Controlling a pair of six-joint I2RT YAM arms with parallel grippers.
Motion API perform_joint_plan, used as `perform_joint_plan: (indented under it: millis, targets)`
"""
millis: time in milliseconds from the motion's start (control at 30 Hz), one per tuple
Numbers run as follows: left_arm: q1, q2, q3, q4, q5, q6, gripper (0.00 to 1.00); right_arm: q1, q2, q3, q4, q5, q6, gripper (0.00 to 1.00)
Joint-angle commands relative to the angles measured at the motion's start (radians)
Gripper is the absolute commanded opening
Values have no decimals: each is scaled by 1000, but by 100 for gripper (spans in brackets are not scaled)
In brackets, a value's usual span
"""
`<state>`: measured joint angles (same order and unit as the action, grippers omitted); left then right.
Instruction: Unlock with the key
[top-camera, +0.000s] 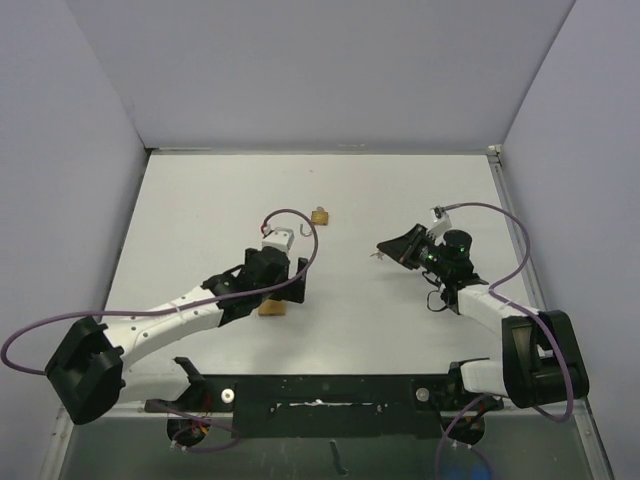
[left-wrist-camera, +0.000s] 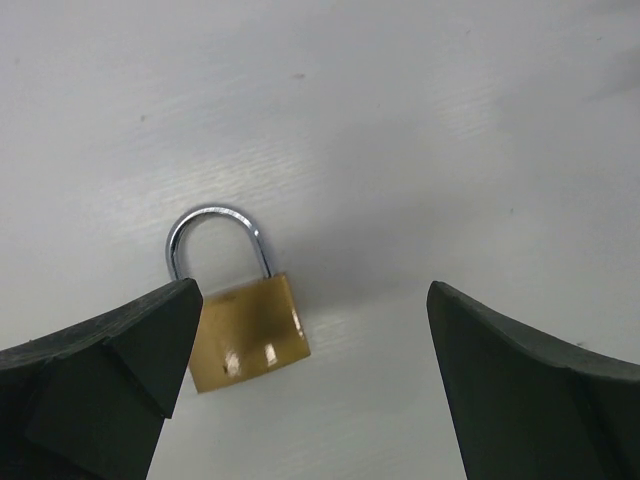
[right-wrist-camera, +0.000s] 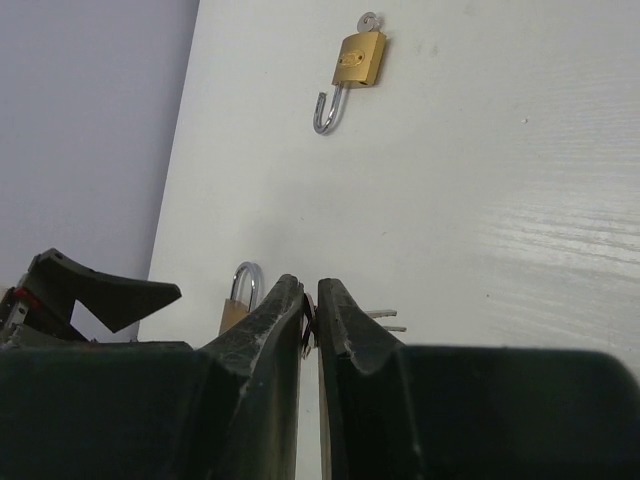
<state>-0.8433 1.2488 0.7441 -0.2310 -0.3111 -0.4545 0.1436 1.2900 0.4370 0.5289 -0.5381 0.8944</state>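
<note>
A brass padlock (left-wrist-camera: 248, 338) with its steel shackle shut lies flat on the white table. My left gripper (left-wrist-camera: 312, 300) hangs open over it, and the lock sits by the left finger (left-wrist-camera: 150, 340), untouched. From above, this padlock (top-camera: 272, 308) shows just below the left gripper (top-camera: 278, 285). My right gripper (right-wrist-camera: 310, 290) is shut on a key ring, with two key blades (right-wrist-camera: 388, 318) sticking out to its right. In the top view the right gripper (top-camera: 388, 250) hovers right of centre, pointing left.
A second brass padlock (right-wrist-camera: 358, 58) lies farther back with its shackle swung open and a key in it; it also shows as the far padlock (top-camera: 320, 215). Grey walls (top-camera: 80, 150) close the table on three sides. Purple cables (top-camera: 300, 225) loop over both arms.
</note>
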Motion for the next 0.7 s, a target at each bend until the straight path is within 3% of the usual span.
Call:
perform_joint_plan:
  millis: [0, 267, 667]
  targets:
    - [-2, -107, -54, -151, -87, -219, 98, -8, -29, 18, 30, 20, -29, 0]
    - [-27, -147, -143, -246, -109, -437, 98, -9, -38, 17, 26, 8, -32, 0]
    - [-40, -127, -217, -178, -81, -488, 98, -10, -47, 27, 4, 4, -46, 0]
